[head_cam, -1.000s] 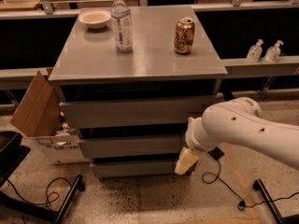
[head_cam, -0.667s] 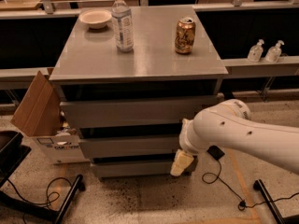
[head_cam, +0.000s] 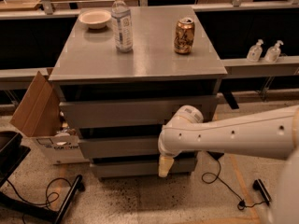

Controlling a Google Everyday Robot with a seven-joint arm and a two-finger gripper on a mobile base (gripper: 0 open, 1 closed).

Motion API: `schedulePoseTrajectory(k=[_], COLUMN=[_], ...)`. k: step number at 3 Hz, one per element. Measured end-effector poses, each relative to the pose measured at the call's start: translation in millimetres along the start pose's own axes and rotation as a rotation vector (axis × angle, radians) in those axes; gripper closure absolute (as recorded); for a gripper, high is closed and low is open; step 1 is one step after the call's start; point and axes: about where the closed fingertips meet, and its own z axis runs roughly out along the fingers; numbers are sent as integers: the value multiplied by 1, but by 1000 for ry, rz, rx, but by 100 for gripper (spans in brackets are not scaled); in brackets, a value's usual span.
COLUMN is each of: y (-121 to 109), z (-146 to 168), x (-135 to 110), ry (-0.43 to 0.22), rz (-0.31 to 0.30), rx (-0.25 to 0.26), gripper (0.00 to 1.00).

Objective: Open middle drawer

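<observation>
Leftward is the change: the gripper (head_cam: 164,166) has slid across the front of the cabinet (head_cam: 149,55) from nearer its right-hand edge. It now hangs pointing toward 6 o'clock, in front of the lowest drawer (head_cam: 135,168) and just under the bottom lip of the middle drawer (head_cam: 117,147). Whether it is parted or closed cannot be told from this angle. That low station looks deliberate: the fronts have no handles, so a hold probably has to come from an underside edge (a judgement, not something seen). From the gripper, the middle drawer's front spreads toward 10 o'clock, apparently shut, with no tray showing. The white arm (head_cam: 233,136) runs off toward 3 o'clock. Up at 12 o'clock, on the cabinet's top, a bottle (head_cam: 121,22), a can (head_cam: 184,29) and a bowl (head_cam: 95,18) stand well away from the work
</observation>
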Motion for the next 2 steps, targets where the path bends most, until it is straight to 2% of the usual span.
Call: schedulePoseTrajectory(k=[1, 2], y=[-5, -5], z=[36, 67], x=[-5, -3], ry=[44, 82], rz=[-48, -64], rx=[-8, -21], gripper=[0, 0])
